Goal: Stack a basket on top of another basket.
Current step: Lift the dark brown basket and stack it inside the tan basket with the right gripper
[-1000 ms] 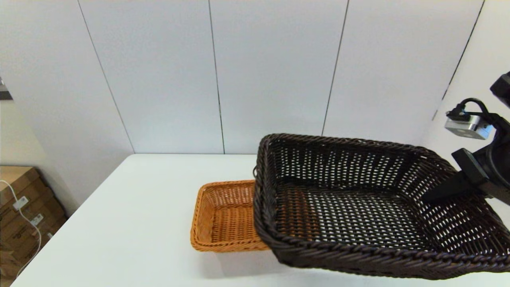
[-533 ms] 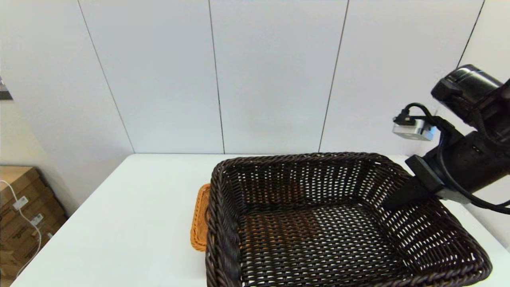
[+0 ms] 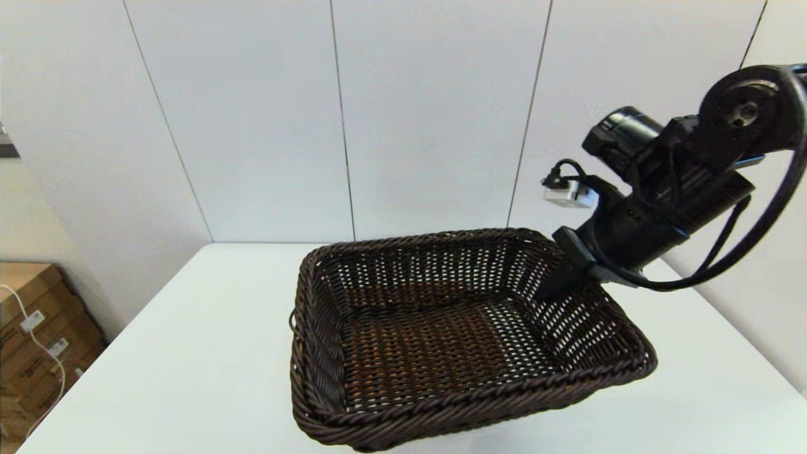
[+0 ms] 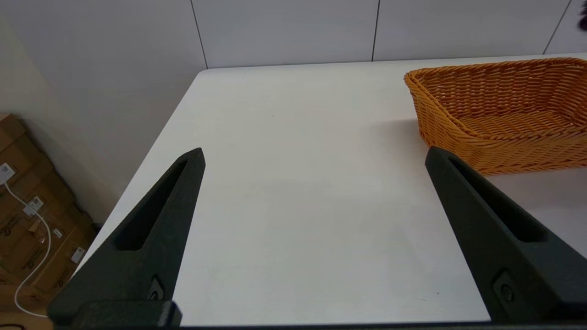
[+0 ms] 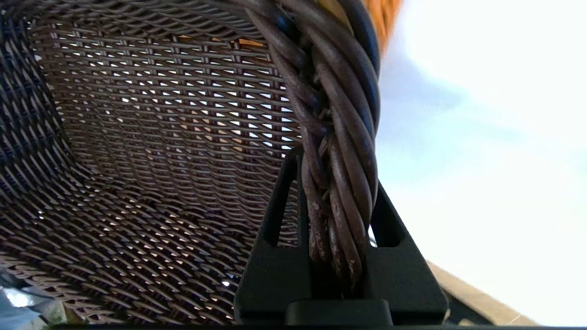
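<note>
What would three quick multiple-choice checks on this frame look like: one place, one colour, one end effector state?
1. Where does the right end effector grip the dark brown wicker basket?
A. on its braided rim
B. under its floor
C. on a side handle

2. What colour is the basket beside the parked left end effector?
A. white
B. orange-tan
C. green

3. How are the left end effector's fingers set?
A. shut on a basket
B. shut on nothing
C. spread apart, holding nothing

Key:
1. A, the right wrist view shows the braided rim clamped between the two black fingers.
2. B, the left wrist view shows the orange-tan wicker basket on the white table.
3. C, only bare table lies between the wide-set fingers.
</note>
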Controlling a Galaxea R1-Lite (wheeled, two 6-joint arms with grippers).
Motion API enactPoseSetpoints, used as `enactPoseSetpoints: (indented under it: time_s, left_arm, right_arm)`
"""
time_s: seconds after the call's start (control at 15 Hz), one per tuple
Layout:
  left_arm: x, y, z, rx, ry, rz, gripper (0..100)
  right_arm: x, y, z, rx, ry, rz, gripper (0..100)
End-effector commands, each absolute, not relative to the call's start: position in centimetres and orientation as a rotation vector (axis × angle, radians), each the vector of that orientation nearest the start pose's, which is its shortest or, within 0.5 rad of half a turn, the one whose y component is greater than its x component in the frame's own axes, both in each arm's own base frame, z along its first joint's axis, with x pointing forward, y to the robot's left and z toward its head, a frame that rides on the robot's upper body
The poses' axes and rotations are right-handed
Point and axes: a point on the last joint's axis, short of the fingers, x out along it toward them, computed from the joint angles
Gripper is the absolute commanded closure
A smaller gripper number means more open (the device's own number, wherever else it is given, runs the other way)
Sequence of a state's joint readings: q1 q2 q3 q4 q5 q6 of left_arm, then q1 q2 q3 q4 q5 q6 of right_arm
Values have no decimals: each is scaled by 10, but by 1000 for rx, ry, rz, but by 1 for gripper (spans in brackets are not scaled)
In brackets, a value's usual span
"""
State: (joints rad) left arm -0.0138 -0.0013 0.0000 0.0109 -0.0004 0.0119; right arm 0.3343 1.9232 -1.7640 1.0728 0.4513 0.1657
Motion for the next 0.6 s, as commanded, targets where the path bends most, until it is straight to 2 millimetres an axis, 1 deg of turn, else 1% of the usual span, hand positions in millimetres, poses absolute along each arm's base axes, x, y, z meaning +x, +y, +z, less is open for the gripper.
enactPoseSetpoints:
  time_s: [0.07,0.33,0.6]
  left_arm:
    - [-23,0,74,12,14,-14,0]
    - [-23,0,74,12,14,-14,0]
    - [-23,0,74,12,14,-14,0]
  right_arm:
    - [329,139,212,222,1360,576,100]
    - [345,159,194,208,1379,476,100]
    - [355,169,179,228,1377,439,100]
